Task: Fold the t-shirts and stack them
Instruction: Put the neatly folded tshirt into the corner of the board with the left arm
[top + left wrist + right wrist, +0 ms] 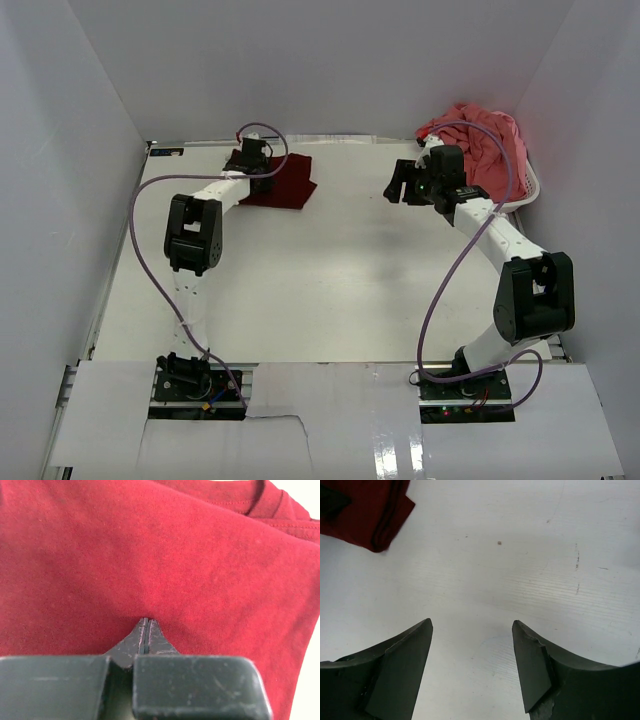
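Note:
The dark maroon t-shirt lies folded on the table at the back left; it fills the left wrist view, and its corner shows in the right wrist view. My left gripper is shut, its tips together and resting on the maroon cloth with nothing between them. The coral pink t-shirt is crumpled in the white basket at the back right. My right gripper is open and empty above bare table, left of the basket.
White walls close in the table on the left, back and right. The white table surface stretches between the two arms. Purple cables loop off both arms.

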Motion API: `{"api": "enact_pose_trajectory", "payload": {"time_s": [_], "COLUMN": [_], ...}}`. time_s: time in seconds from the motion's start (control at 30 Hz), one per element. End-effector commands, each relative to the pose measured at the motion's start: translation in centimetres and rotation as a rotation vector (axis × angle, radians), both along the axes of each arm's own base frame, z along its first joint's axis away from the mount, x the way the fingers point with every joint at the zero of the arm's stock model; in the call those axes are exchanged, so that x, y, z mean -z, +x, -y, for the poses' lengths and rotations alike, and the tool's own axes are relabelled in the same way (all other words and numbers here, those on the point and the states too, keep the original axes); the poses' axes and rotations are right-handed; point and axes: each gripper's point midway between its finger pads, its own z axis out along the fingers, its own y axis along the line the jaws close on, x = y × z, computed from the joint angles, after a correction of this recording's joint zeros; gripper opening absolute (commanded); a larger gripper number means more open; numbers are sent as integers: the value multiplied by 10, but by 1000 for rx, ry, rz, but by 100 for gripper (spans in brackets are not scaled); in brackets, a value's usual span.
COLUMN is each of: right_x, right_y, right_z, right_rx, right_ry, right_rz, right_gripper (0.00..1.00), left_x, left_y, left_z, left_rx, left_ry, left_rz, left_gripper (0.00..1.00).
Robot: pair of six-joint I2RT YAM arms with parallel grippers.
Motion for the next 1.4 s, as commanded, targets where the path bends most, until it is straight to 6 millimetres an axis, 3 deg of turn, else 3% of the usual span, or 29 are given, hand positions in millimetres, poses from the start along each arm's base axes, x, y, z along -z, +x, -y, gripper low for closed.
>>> {"api": "enact_pose_trajectory", "payload": {"time_s": [0.0,0.03,0.1,0.13,0.2,0.23,0.3,0.33,0.43,0.47,0.5,0.53,0.6,0.7,0.83,0.93,1.0,1.13,1.2,1.23,1.33,1.37], "right_x": [-22,-23,-23,-24,-23,-24,-19,-20,-14,-13,-11,-8,-6,0,5,7,7,5,2,1,-8,-10], "right_y": [-3,-3,-3,-3,-3,-3,-4,-4,-5,-4,-5,-6,-6,-6,-8,-9,-11,-12,-13,-13,-10,-5], "right_z": [-7,-7,-9,-9,-10,-11,-12,-14,-17,-18,-19,-19,-20,-22,-30,-32,-32,-31,-31,-30,-29,-25], "right_rx": [-27,-27,-35,-38,-40,-44,-51,-59,-74,-77,-81,-85,-90,-102,-133,-141,-142,-143,-145,-142,-131,-110], "right_ry": [43,46,54,56,57,61,66,77,86,88,89,92,95,99,131,140,138,131,127,126,126,113], "right_rz": [54,56,58,58,57,61,53,57,48,49,45,38,41,32,10,6,6,12,20,25,73,82], "right_gripper": [71,71,71,71,71,71,71,71,71,71,71,71,71,71,71,71,71,71,72,73,78,78], "left_x": [-6,-6,-1,1,8,10,12,9,18,12,22,15,25,25,19,3,-9,-39,-59,-84,-131,-159], "left_y": [11,17,21,22,20,19,18,22,27,32,33,42,39,40,63,83,96,116,122,129,129,118], "left_z": [-40,-62,-84,-111,-136,-159,-180,-204,-232,-232,-243,-250,-276,-300,-302,-298,-296,-284,-277,-268,-248,-238], "left_rx": [-52,-80,-113,-163,-205,-242,-276,-295,-326,-325,-305,-310,-387,-427,-370,-358,-370,-393,-373,-341,-314,-302], "left_ry": [159,168,170,179,188,189,205,221,310,305,337,338,283,252,214,183,160,27,-24,-70,-110,-126], "left_rz": [1,1,-5,-7,-15,-19,-8,20,31,54,38,60,44,65,119,185,229,354,396,458,529,557], "left_gripper": [0,0,0,0,0,0,0,0,0,0,0,0,0,0,0,0,8,45,70,98,98,98]}}
